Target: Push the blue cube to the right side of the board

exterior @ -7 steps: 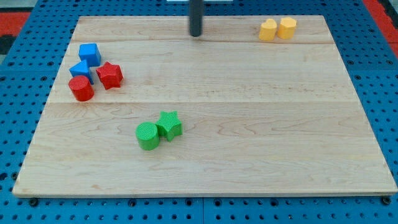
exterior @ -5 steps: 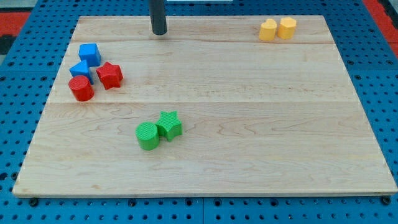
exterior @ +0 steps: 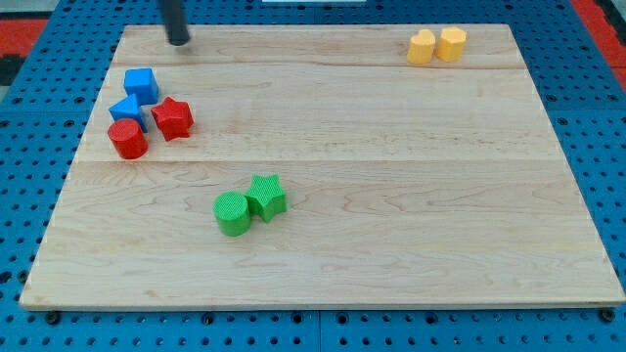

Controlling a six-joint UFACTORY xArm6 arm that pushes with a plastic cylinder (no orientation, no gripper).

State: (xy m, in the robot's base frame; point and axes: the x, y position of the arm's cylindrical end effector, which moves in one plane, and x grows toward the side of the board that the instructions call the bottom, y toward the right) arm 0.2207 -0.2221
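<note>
Our tip [exterior: 178, 42] stands near the view's top-left corner of the wooden board [exterior: 391, 147], the dark rod rising out of the frame above it; it touches no block and holds nothing, a bare rod end with open board all round it. Just below and a little to the view's left of it lies the blue cube [exterior: 141, 84], the nearest block to our tip, with a clear strip of wood between the two. The cube sits at the top of a tight cluster on the view's left side of the board. Directly under it is a second blue block [exterior: 127, 110], shape hard to make out, seemingly touching the cube's lower edge. Beneath that one sits a red cylinder [exterior: 127, 139], pressed against it, and to the view's right of the pair lies a red star [exterior: 173, 117], close beside both. Further out, toward the view's bottom centre-left, we note a green cylinder [exterior: 232, 214] and a green star [exterior: 266, 196] touching each other, the star on the view's right and slightly higher. Well apart from everything else, in the view's top-right area, two yellow blocks stand side by side and touching: a yellow hexagonal block [exterior: 422, 47] and a yellow heart [exterior: 452, 43]. The board rests on a blue perforated table [exterior: 29, 196].
</note>
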